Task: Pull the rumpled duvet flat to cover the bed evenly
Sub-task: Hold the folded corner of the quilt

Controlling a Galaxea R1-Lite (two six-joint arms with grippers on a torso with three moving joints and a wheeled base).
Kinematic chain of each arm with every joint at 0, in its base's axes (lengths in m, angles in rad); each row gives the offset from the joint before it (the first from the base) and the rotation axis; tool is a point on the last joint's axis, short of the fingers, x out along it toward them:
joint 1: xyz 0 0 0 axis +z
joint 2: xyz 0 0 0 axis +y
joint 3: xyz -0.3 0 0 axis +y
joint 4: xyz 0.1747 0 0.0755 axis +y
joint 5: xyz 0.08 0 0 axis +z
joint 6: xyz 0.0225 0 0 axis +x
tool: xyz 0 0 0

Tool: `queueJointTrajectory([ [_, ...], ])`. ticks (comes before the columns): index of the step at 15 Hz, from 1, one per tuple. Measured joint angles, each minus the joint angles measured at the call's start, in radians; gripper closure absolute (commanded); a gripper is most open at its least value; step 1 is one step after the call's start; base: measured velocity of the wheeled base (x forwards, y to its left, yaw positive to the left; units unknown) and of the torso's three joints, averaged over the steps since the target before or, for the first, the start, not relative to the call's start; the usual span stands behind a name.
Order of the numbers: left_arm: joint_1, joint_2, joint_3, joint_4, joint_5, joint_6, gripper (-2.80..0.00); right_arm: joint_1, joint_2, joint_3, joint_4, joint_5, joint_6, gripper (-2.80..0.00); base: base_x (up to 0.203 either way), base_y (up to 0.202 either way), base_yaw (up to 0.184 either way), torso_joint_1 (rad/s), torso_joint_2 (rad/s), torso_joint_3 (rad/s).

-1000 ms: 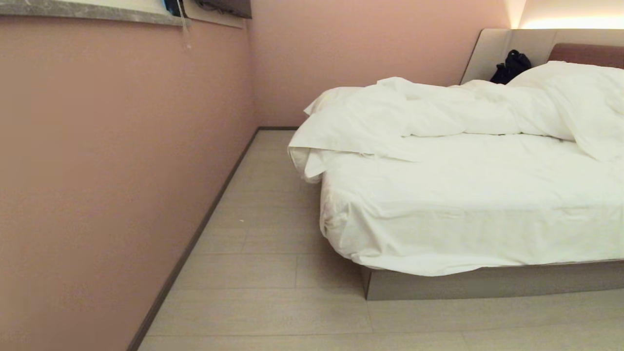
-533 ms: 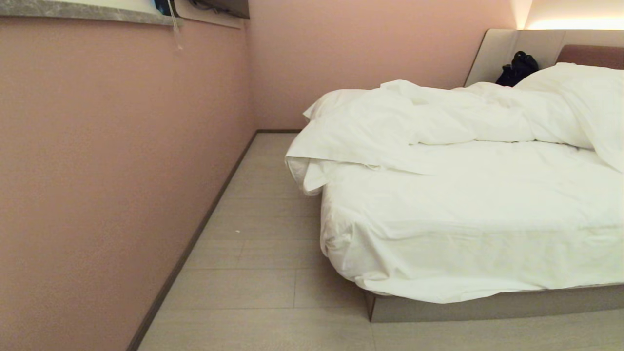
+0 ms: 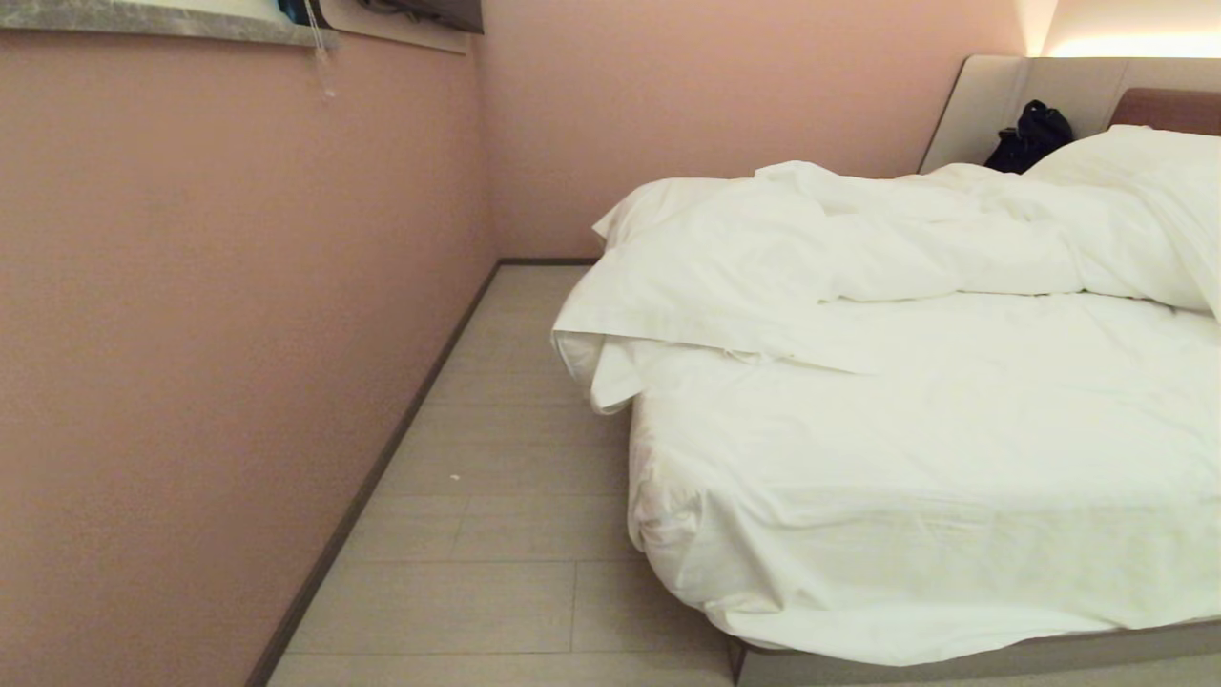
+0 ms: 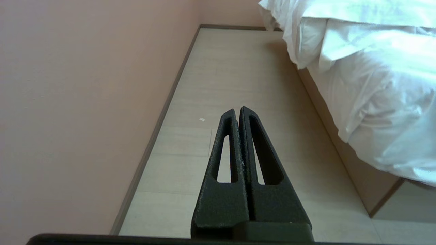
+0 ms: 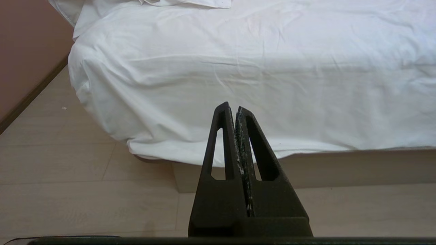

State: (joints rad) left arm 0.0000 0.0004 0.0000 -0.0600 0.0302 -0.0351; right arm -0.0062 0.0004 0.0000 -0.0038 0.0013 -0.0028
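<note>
The white duvet [image 3: 858, 239] lies bunched in a rumpled heap along the far half of the bed [image 3: 906, 496]. One corner of it [image 3: 596, 367] droops over the bed's left side. The near half shows only the sheeted mattress. Neither arm appears in the head view. My left gripper [image 4: 237, 109] is shut and empty, well above the floor, short of the bed's near left corner, with the duvet's hanging corner [image 4: 306, 44] farther ahead. My right gripper [image 5: 231, 106] is shut and empty, a short way in front of the mattress's near long side.
A pink wall [image 3: 191, 334] runs along the left, leaving a narrow strip of pale plank floor [image 3: 506, 477] between it and the bed. A black bag [image 3: 1035, 134] sits by the beige headboard surround [image 3: 992, 95]. A grey ledge [image 3: 143, 19] juts from the wall high up.
The whole head picture has shifted: the bed now sits lower and larger, so the camera has come closer. Nothing on the bed has moved.
</note>
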Motion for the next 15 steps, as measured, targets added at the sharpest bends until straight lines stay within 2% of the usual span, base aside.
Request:
queueJointTrajectory([
  [15,-0.001,0.000,0.000,0.002,0.001,0.009,0.00,0.000,0.000,0.000,0.000,0.000,0.004,0.00,0.000,-0.008,0.000,0.001,0.00,0.000],
])
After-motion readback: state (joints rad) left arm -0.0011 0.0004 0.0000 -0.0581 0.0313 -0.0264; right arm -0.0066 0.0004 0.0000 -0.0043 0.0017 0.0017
